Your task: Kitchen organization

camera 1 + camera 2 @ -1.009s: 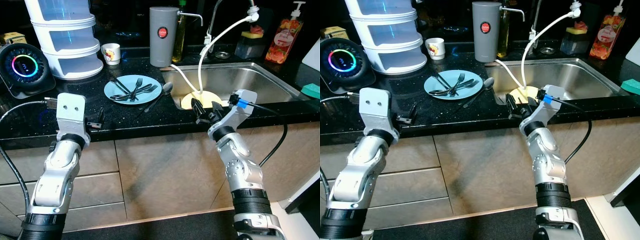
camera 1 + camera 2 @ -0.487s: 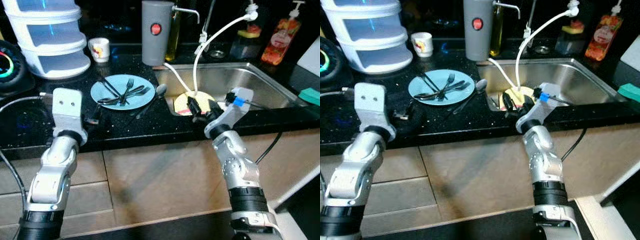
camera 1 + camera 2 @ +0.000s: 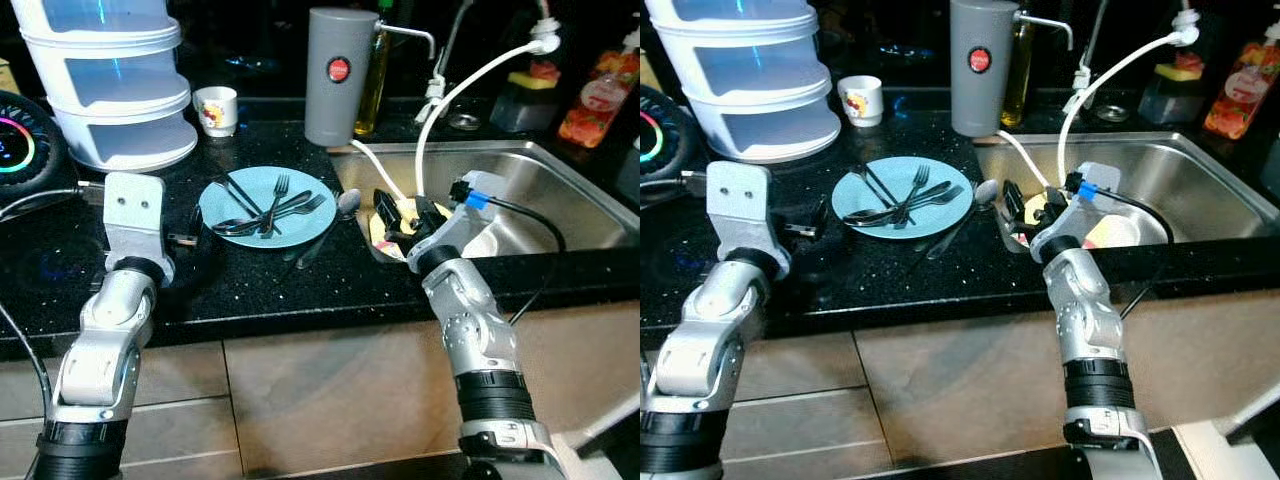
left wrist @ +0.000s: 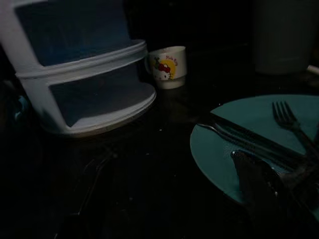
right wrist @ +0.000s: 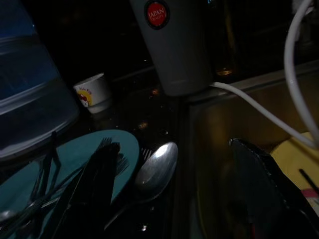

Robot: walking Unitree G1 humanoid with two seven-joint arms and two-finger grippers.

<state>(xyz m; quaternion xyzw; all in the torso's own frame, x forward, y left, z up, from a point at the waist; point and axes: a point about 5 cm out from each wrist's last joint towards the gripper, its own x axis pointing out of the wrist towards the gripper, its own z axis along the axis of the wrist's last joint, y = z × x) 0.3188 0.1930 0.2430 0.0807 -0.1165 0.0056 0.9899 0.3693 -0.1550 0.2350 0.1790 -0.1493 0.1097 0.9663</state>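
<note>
Right end effector (image 3: 403,214) nearer spoon (image 3: 347,204)

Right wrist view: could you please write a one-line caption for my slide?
Open right gripper over the sink edge, facing a spoon beside the blue plate of cutlery.
</note>
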